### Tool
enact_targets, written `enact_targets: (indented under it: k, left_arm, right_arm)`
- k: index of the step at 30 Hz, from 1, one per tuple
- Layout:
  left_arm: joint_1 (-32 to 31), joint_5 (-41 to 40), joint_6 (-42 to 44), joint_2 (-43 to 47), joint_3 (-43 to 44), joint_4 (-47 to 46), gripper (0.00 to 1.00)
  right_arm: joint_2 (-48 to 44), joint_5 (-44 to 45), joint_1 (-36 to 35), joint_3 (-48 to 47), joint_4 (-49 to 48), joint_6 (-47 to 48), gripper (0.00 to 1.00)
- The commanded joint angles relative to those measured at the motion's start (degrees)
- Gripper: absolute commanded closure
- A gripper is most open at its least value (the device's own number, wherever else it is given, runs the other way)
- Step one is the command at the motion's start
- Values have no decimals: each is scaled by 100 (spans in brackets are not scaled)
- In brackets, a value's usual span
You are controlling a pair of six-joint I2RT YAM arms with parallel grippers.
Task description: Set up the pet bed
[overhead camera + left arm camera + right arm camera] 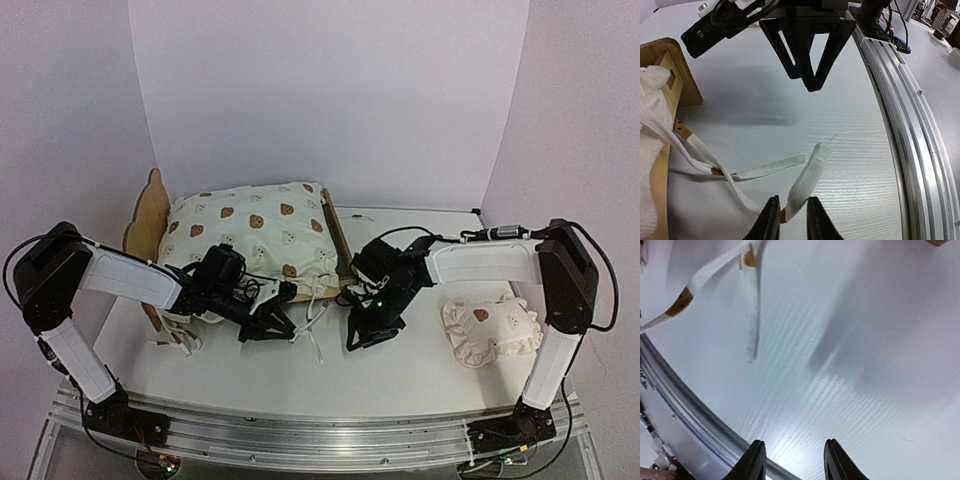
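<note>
Nearest the bases, the left gripper (792, 223) is partly open around a limp white fabric tie (807, 175) trailing from the cream bear-print cushion (250, 230). The right gripper (795, 460) hangs released above the white table (865, 365), grasping nothing. A small ruffled bear-print pillow (490, 330) lies to the right. Farther back, left of centre, stands the light plywood pet bed (150, 212) with bear-eared headboard, bearing the cushion. The frame is probably light, stiff and apt to slide; an exposed rail or headboard edge offers firmer purchase than the soft fabric.
</note>
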State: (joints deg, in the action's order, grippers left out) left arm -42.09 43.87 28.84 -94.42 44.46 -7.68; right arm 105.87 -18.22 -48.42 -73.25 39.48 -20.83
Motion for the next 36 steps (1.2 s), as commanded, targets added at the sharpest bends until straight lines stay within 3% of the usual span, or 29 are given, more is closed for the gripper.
enact_targets:
  k: [1,6,10,16,20,23,29,36]
  left_arm:
    - [-27,176,191,-28,-37,204,73]
    - [-10,-85,436,-61,378,967,51]
    - [84,-237,190,8,417,1029,48]
    - [40,-1285,-2353,-65,418,-581,48]
    - [-240,-2210,-2752,-171,269,-1225,52]
    - [-312,-2378,-2923,-314,195,-1476,53]
    - [-477,-2730,-3192,-544,134,-1985,58]
    - [-661,-3516,-3549,-857,151,-2350,62]
  right_arm:
    - [-541,1164,-449,710,-567,312,57]
    - [-966,2006,-970,1774,-3105,320,50]
    - [-622,2387,-1152,1699,-3746,193,48]
    - [-35,2252,-1227,1601,-4503,-163,49]
    - [282,2022,-1285,1445,-4554,-231,51]
    - [488,2048,-1339,1440,-4488,-351,55]
    - [423,2297,-1403,1633,-4006,-465,76]
    - [194,2719,-1493,1589,-3145,-178,79]
